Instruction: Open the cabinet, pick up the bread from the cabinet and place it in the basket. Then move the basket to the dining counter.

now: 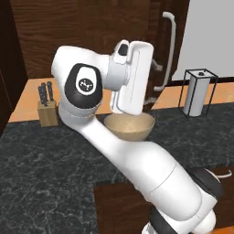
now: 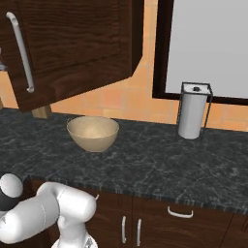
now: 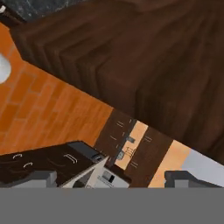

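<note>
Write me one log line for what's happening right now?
stage: opening cabinet | gripper: open, at door handle, holding nothing | cabinet door: ajar | basket: empty, on black counter | bread: not seen

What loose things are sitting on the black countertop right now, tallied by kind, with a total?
Tan basket: 1
Paper towel roll in a wire holder: 1
Wooden knife block: 1
Total: 3
</note>
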Controlling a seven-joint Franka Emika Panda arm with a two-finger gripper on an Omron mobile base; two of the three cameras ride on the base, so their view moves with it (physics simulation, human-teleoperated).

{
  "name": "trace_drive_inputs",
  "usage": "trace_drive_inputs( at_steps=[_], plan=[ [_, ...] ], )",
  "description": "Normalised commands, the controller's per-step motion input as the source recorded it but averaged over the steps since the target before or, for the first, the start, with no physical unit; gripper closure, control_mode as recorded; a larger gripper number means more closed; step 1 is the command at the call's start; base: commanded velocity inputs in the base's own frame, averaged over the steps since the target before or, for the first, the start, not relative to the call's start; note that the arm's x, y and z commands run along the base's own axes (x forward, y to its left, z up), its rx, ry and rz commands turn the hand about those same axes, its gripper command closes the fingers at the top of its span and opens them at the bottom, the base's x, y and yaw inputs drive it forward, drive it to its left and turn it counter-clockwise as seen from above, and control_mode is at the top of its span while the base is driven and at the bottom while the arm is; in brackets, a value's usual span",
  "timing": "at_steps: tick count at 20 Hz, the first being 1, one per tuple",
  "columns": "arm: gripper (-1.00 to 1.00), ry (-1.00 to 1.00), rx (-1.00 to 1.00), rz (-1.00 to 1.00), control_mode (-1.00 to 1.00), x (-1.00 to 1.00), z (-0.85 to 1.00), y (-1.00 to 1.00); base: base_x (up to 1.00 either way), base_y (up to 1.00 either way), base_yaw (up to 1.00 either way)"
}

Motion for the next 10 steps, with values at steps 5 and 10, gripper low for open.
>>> trace_drive_inputs(
  at_steps=[5,10],
  plan=[
    [-1.0,0.01,-0.2,0.01,-1.0,-0.21,0.18,-0.19,0.0,0.0,0.0],
    [-1.0,0.0,-0.01,0.11,-1.0,-0.24,0.34,-0.24,0.0,0.0,0.0]
  ],
)
